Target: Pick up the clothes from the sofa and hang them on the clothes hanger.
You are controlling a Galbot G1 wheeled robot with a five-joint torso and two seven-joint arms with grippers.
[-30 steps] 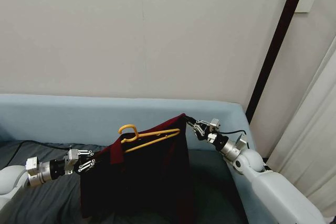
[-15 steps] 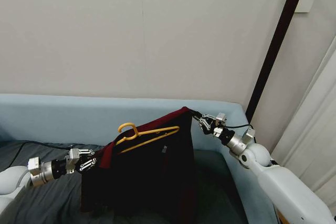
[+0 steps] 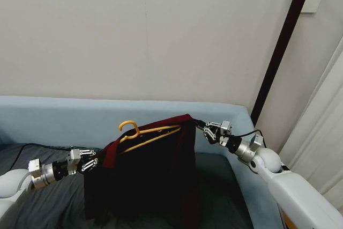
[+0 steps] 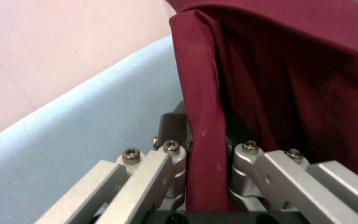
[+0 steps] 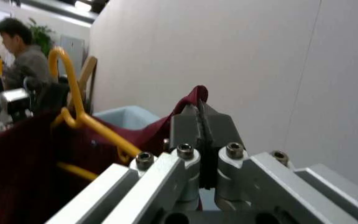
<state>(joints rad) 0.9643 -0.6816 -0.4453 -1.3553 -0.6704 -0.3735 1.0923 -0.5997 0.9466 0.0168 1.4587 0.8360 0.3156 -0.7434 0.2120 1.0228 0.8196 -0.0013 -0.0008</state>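
A dark red garment [image 3: 144, 175] hangs stretched between my two grippers above the sofa [image 3: 59, 119], draped over a yellow hanger [image 3: 140, 133] whose hook rises at the left. My left gripper [image 3: 97, 160] is shut on the garment's left shoulder; in the left wrist view the red cloth [image 4: 207, 121] runs between its fingers [image 4: 173, 154]. My right gripper [image 3: 201, 127] is shut on the garment's right shoulder corner, and in the right wrist view the fabric [image 5: 195, 95] pokes above the fingertips, with the yellow hanger [image 5: 82, 112] beside it.
The light blue sofa has a dark grey seat cover [image 3: 37, 159] under the garment. A dark pole of the clothes rack [image 3: 281, 44] rises at the right, next to a pale curtain [image 3: 321, 143]. A plain wall stands behind the sofa.
The right gripper has lifted the garment and hanger slightly and shifted them; the right gripper moved rightward, pulling the cloth more taut. The hanger hook sits higher than before.
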